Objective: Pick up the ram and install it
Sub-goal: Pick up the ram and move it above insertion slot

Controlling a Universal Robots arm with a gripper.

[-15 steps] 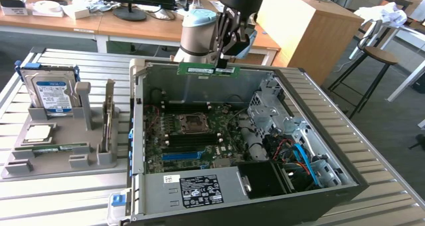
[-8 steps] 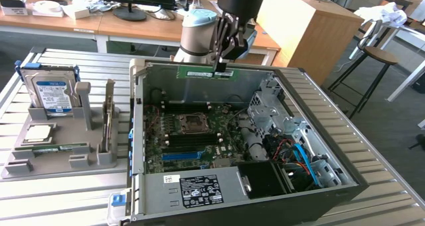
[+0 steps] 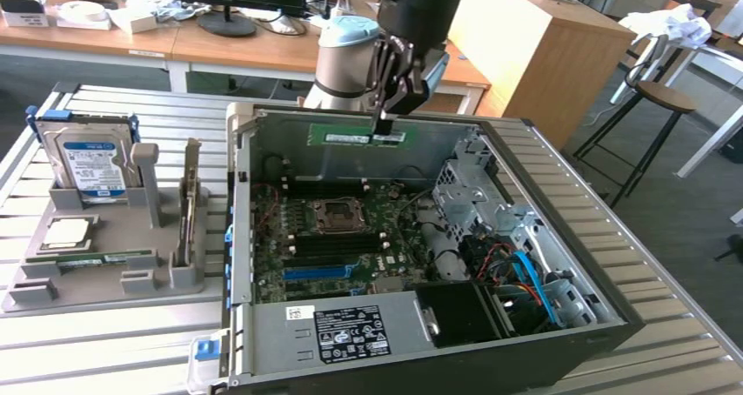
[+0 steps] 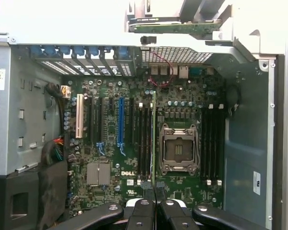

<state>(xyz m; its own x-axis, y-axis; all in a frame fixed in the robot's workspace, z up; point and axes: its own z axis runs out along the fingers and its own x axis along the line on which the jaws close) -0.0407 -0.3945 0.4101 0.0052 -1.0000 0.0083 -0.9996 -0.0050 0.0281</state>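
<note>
Exterior view: the fingers (image 3: 381, 117) are pinched shut on the ram (image 3: 348, 137). They grip it towards one end of its upper edge, so the stick hangs level across the far part of the open computer case (image 3: 242, 238), above the motherboard (image 3: 348, 247) and apart from it. You may judge the reason for this hold: the contact edge is left free and faces down toward the board. In the wrist view the ram appears edge-on as a thin line beside the CPU socket (image 4: 178, 149), over the dark memory slots (image 4: 143, 139), which suggests it is held parallel to them. Note what you cannot read. The stick covers whichever slot lies directly beneath it, the slot latches are too small to tell open from closed, and the arm (image 3: 348, 51) is cut off at the top edge of the exterior view. The grey holder (image 3: 104, 277) on the surface (image 3: 117, 351), at the exterior view's left, plays no part here.
</note>
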